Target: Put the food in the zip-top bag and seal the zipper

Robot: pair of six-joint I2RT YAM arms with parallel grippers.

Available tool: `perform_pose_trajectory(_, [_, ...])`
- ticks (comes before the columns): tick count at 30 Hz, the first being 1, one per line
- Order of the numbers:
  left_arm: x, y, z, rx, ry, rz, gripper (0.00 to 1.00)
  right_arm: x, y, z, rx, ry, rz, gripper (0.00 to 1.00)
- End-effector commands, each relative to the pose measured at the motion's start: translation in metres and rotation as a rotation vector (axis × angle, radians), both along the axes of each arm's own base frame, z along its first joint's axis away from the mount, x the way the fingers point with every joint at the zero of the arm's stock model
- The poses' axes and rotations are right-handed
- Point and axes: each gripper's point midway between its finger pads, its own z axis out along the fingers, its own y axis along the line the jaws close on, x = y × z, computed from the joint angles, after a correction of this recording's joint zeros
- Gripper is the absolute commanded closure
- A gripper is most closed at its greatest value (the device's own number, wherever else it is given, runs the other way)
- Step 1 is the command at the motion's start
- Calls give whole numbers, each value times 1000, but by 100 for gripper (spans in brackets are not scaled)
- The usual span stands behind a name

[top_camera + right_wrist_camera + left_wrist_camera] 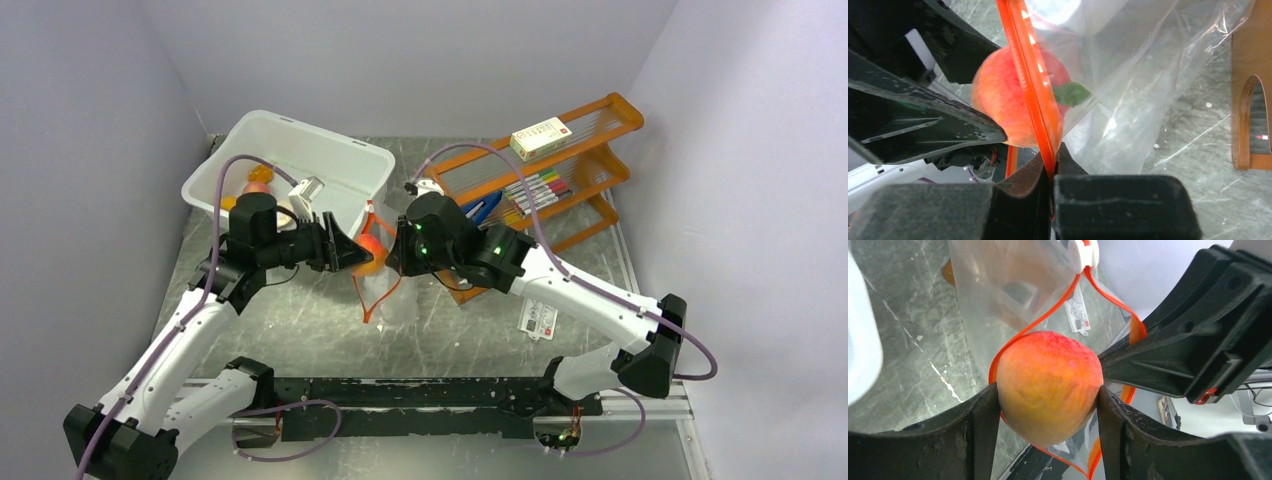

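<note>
1. From above, both arms meet at mid-table, just in front of the white tub. The left gripper holds a peach out toward the right gripper, the two almost touching. The zip-top bag hangs limp between them above the table, its zipper trailing as an orange-red loop. Small orange pieces show at the tub's left end. To the right stands an orange rack with markers on it.

2. Left wrist view: the left gripper has its two fingers about a peach-width apart and pressed against either side of the peach, so the grip looks firm. The zipper curves round behind the fruit, the mouth gaping, and the clear bag spreads beyond. I cannot tell how far the peach is inside.

3. Right wrist view: the right gripper is pinched tight on the zipper, no gap between the pads, and the strip runs straight up from them. The peach sits just behind that strip, partly seen through the plastic of the bag.
</note>
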Motion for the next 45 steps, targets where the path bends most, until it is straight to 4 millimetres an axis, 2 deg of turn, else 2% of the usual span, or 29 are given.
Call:
perform_pose_trajectory(1, [-3,5,16,32,-29,18,41,3,4,5,48,-16,-16,100])
perform_pose_trajectory(9, [-6,4,16,32,-9,7,38,1,5,11,82,-18,-19,100])
perform_pose_trajectory(13, [-5,7,16,54,-4,24,33,2,1,12,98,-24,-40,100])
perform_pose_trajectory(21, [-16,-3,33,-41,-23,-43,25,1,0,11,116,-19,-46,100])
perform_pose_trajectory(26, [-19,-6,38,-65,-13,-64,25,-1,1,10,143,-8,-49,100])
perform_pose_trajectory(33, [-25,-10,47,-115,-18,-97,31,-3,-1,9,194,14,-72,100])
perform_pose_trajectory(41, [-20,-6,34,-63,1,-66,50,-3,-8,11,282,28,-113,100])
perform_pose_trajectory(45, [-15,-2,28,-24,-2,-40,49,-2,-9,13,292,27,-117,100])
